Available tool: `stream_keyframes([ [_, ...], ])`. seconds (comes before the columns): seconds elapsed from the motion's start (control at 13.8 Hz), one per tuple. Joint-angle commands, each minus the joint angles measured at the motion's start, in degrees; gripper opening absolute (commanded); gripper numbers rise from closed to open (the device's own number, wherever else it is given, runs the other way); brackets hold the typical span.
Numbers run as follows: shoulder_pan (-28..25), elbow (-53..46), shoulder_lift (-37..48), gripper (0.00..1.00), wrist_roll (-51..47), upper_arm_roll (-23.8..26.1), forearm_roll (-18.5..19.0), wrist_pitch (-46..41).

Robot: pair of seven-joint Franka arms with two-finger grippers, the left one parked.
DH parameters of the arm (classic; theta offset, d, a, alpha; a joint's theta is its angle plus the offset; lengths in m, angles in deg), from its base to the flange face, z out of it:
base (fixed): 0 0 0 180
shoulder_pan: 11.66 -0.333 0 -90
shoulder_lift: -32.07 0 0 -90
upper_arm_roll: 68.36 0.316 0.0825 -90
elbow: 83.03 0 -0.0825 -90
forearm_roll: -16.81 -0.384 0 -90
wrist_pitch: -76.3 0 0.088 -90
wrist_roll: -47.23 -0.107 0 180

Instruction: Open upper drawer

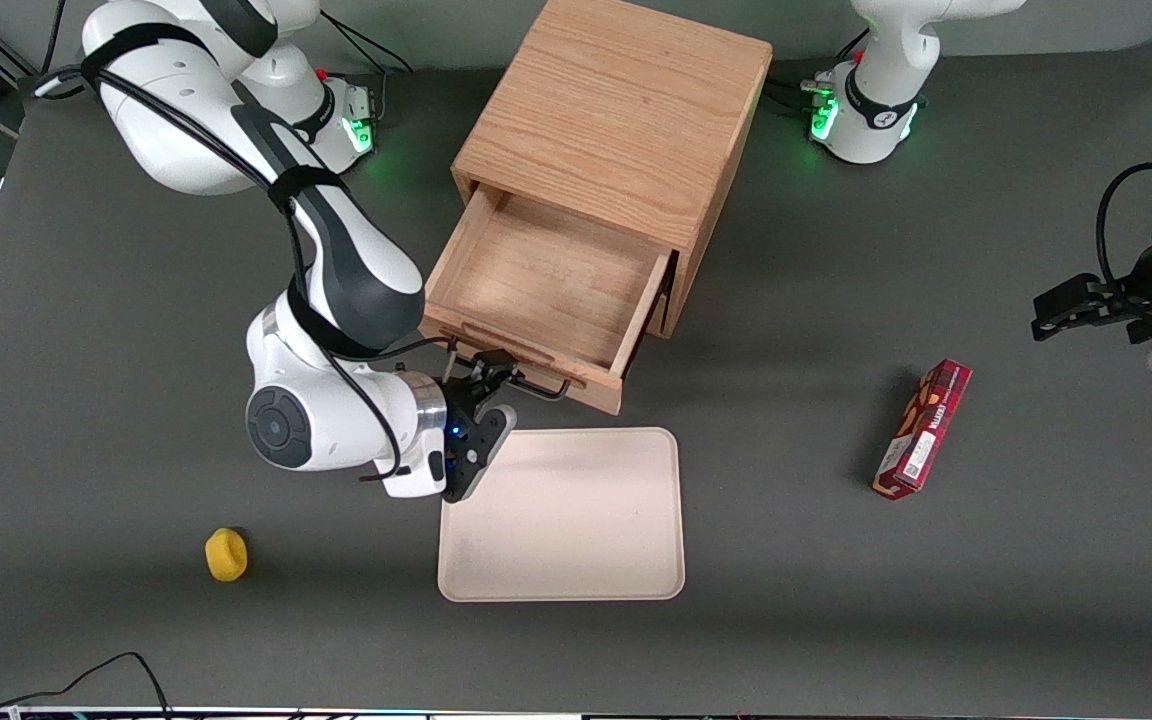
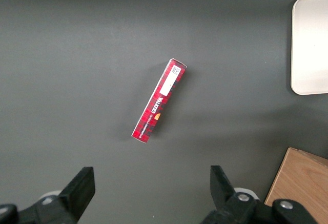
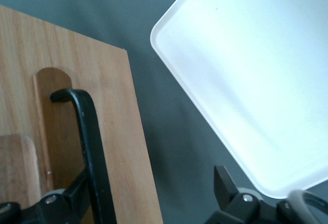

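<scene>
Yellow object [image 1: 226, 554] nearest; tray [image 1: 576, 560] in front of pulled-out upper drawer [image 1: 546, 285]; gripper [image 1: 489, 385] jaws apart around handle [image 3: 92, 147]

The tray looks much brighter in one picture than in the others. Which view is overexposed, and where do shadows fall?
Right wrist view: the tray is washed out to bluish white. Front view: it looks evenly cream, and the open upper drawer and gripper at its handle cast soft shadows on the table.

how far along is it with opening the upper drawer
Mostly done: the upper drawer is pulled well out of the oak cabinet, its empty inside showing. In hand: the end effector is at the black handle, above the beige tray. Left: pulling the drawer out further and backing away.
</scene>
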Motion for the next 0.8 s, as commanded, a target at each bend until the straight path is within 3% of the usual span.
stream_keyframes([
  [0.0,-0.39,-4.21,-1.76,1.0,4.37,-2.25,0.96,-1.23],
  [0.29,-0.74,-9.04,-3.16,1.0,15.78,-5.59,1.05,-1.23],
  [0.51,-0.48,-9.66,-1.85,1.0,15.81,-5.34,0.61,-3.42],
  [0.73,-0.48,-9.49,5.24,1.0,15.64,-5.68,0.43,-7.12],
])
